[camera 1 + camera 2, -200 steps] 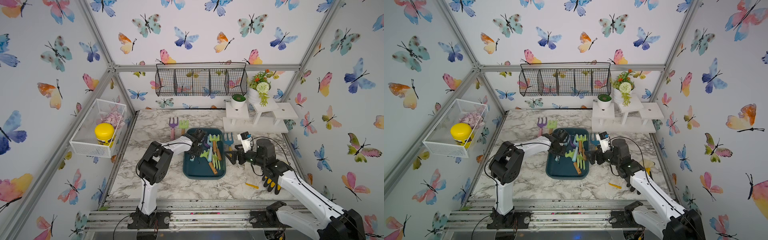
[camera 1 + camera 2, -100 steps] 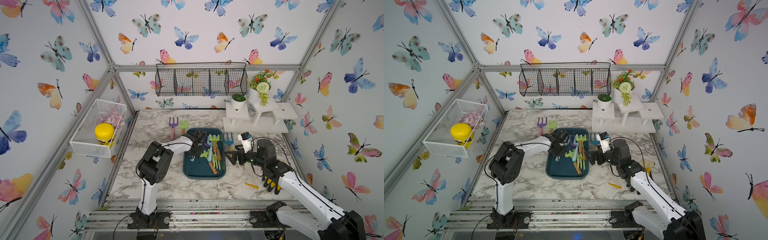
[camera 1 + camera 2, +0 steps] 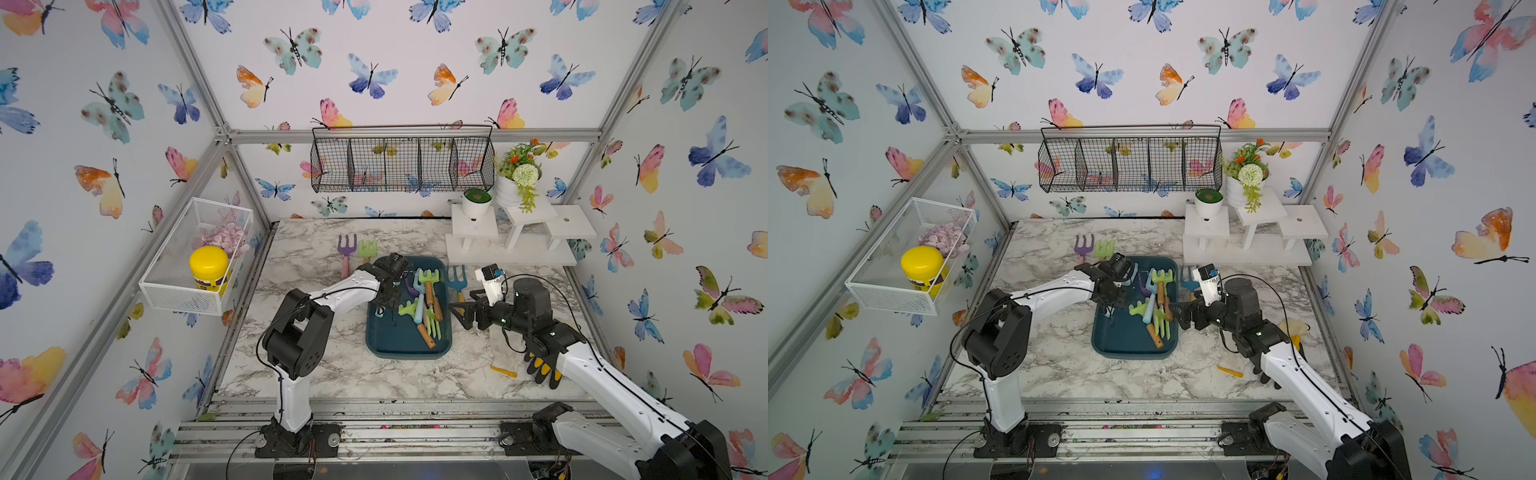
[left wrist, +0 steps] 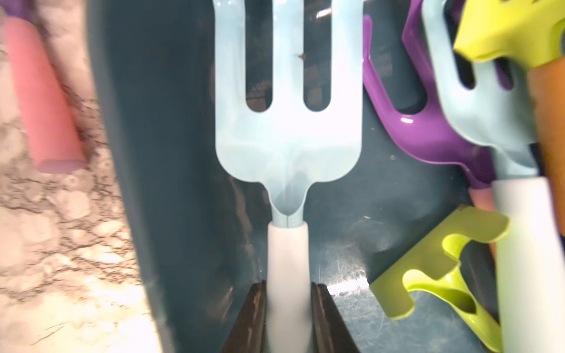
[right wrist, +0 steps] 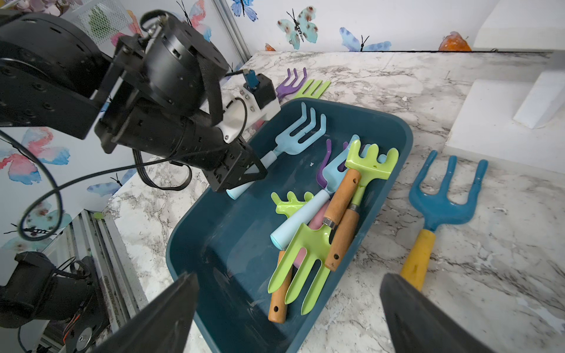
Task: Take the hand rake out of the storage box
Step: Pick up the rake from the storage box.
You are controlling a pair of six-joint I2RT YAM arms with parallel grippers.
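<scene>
At the middle of the surface (image 3: 316,374), reaching inside the storage box (image 3: 395,340), gripping the pale blue hand rake (image 4: 289,143) by its handle in the clamped left claw (image 4: 289,284); best raising it straight up, dodging the purple rake (image 4: 428,134), leaving the wide-apart right claw (image 3: 459,313) alongside.

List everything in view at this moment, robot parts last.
box: 1, dark teal, table centre
held rake: 1, light blue, box's left side
other tools: about five, green, light blue and purple, piled in the box's right side
loose tools: 3, purple and green behind the box, blue beside it
yellow piece: 1, table, near the right arm
glove: 1, black and yellow, under the right arm
basket: 1, white, left wall
jar: 1, yellow lid, in the basket
rack: 1, black wire, back wall
stand: 1, white, back right
pots: 2, white, on the stand
left gripper: shut on the held rake's handle
right gripper: open, beside the box
</scene>
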